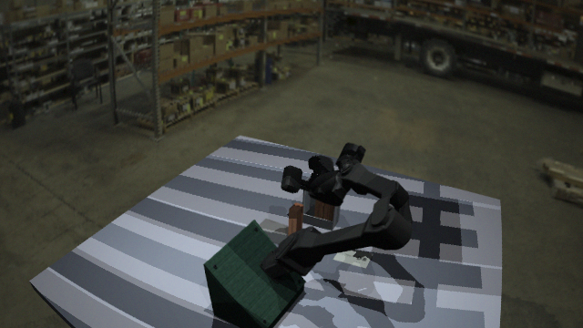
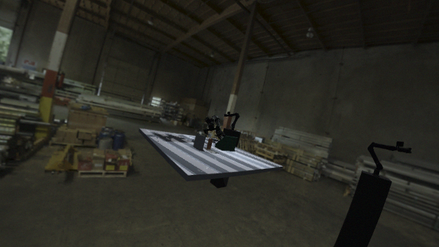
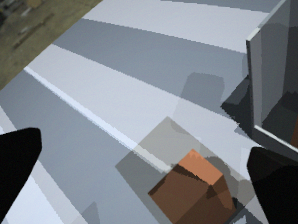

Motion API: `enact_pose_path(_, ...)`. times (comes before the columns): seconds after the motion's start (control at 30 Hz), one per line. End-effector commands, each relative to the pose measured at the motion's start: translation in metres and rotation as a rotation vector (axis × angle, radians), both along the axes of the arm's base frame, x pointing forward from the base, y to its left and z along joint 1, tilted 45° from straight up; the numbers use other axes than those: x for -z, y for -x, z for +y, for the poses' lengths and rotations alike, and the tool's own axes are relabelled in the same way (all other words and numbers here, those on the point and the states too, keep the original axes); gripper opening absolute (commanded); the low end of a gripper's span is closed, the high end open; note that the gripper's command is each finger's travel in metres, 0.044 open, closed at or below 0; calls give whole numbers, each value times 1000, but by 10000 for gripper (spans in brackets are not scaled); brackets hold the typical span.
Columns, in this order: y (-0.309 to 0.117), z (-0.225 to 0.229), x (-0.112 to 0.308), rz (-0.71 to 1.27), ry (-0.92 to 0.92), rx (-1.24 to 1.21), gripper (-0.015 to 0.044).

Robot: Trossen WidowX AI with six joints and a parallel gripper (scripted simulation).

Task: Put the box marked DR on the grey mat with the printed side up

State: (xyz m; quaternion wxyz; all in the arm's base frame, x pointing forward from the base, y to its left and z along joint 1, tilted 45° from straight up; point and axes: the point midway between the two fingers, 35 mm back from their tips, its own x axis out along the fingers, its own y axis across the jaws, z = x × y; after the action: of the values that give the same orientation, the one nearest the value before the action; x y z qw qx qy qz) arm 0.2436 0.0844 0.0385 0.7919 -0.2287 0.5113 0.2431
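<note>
My end effector (image 3: 147, 148) is open and empty. I see one box (image 1: 295, 219) (image 2: 209, 143) (image 3: 192, 187) upright on the mat (image 1: 272, 224) (image 3: 142, 157), beside the bin (image 1: 319, 221) (image 2: 199, 142) (image 3: 251, 85); its code I can't read.

The arm (image 1: 392, 228) (image 2: 219, 132) arches forward, its fingers spread wide apart and holding nothing.

A dim warehouse, tall metal racks with orange beams (image 1: 241, 24) stacked with cardboard boxes, a bare concrete floor (image 1: 282, 109) (image 2: 137, 213), low wooden pallets (image 2: 102, 173) loaded with goods, grey concrete walls (image 2: 302, 92), a dark roof with long beams (image 2: 209, 21)
</note>
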Motion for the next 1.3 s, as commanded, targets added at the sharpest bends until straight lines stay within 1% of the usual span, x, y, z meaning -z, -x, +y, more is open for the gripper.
enact_pose_path(0.0, -2, -1, -2, 10, -9, -80, 440)
enact_pose_path(0.1, -2, -2, -3, 14, -15, -132, 440)
enact_pose_path(0.27, -3, -2, -3, 19, -13, -151, 440)
enact_pose_path(0.7, -8, -4, -4, 97, 9, -452, 440)
enact_pose_path(0.83, -8, -5, -4, 101, 10, -470, 440)
enact_pose_path(1.27, -10, -47, -31, 156, 56, -644, 440)
